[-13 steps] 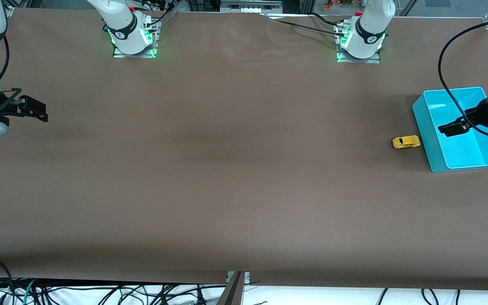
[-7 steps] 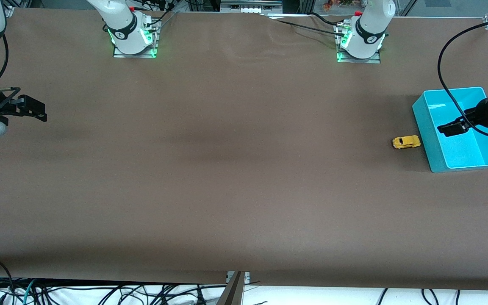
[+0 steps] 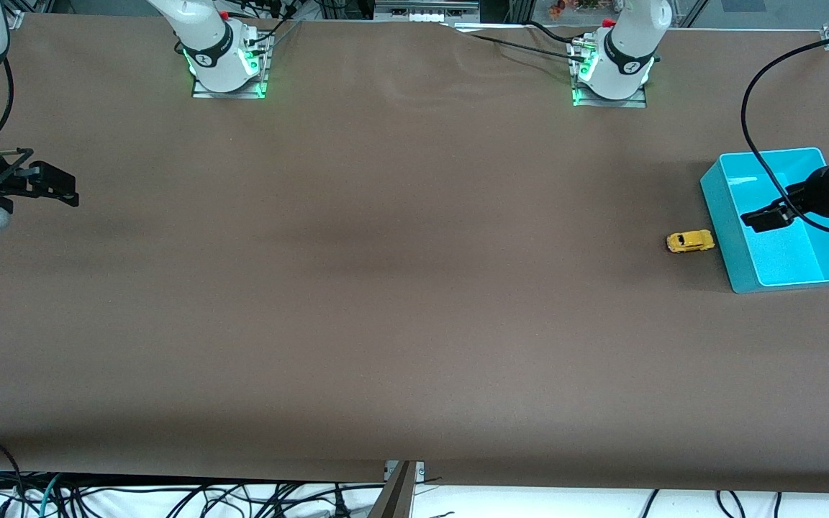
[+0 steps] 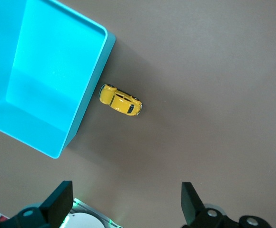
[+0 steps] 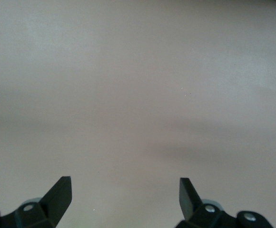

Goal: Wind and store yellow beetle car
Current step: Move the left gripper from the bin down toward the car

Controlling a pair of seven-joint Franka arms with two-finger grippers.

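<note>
The yellow beetle car (image 3: 690,241) stands on its wheels on the brown table, right beside the wall of the turquoise bin (image 3: 718,212) that faces the right arm's end. It also shows in the left wrist view (image 4: 121,100), close to the bin (image 4: 91,85). My left gripper (image 3: 766,217) is open and empty, up in the air over the bin; in its wrist view (image 4: 123,206) its jaws stand wide apart. My right gripper (image 3: 60,188) is open and empty, waiting at the right arm's end of the table; its wrist view (image 5: 125,197) shows only bare table.
The bin holds nothing. The two arm bases (image 3: 227,61) (image 3: 610,68) stand at the table's edge farthest from the front camera. A black cable (image 3: 756,129) hangs over the bin. Cables lie below the table's near edge.
My left gripper has drifted slightly over the bin toward the car. The right gripper has shifted only a hair. The car has not moved.
</note>
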